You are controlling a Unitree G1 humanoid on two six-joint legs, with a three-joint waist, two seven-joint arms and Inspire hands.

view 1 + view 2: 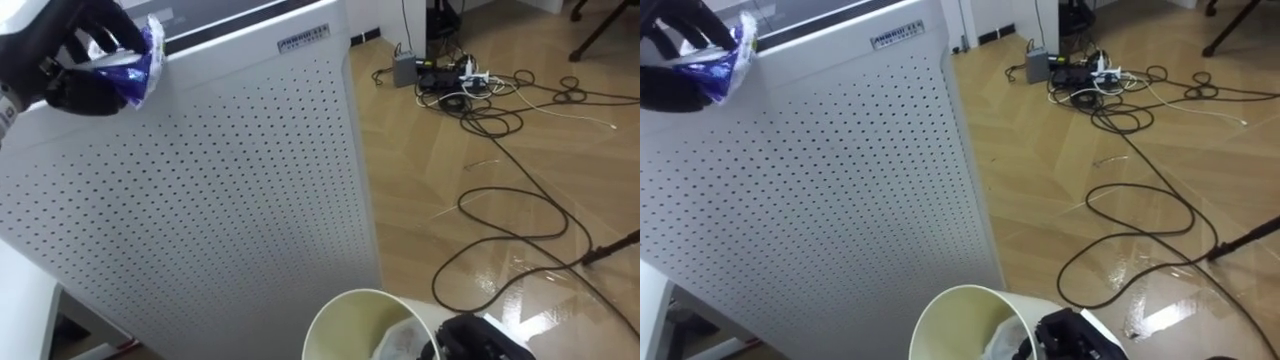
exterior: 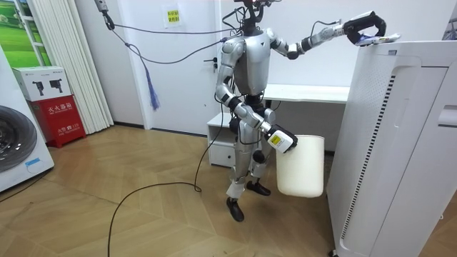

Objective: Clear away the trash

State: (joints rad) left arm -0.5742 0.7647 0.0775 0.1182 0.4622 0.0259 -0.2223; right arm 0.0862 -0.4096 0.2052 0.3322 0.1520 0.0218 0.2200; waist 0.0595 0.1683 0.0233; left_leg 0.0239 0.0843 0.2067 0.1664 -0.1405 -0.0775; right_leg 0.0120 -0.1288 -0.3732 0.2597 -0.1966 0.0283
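At the top of the tall perforated cabinet (image 1: 220, 190), my left hand (image 1: 85, 75) has its fingers curled round the blue-and-white wrapper (image 1: 135, 65) (pick made, I judge); the drop remains; my right hand (image 1: 485, 342) grips the cream bin (image 1: 345, 320), well below.

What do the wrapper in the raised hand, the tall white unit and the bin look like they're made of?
The wrapper in the left hand looks like thin glossy plastic film, blue and white, crinkled. The tall unit has a matte white perforated panel, either plastic or painted metal; I cannot tell which. The bin, held by the right hand, is probably smooth cream plastic with a thin rim.
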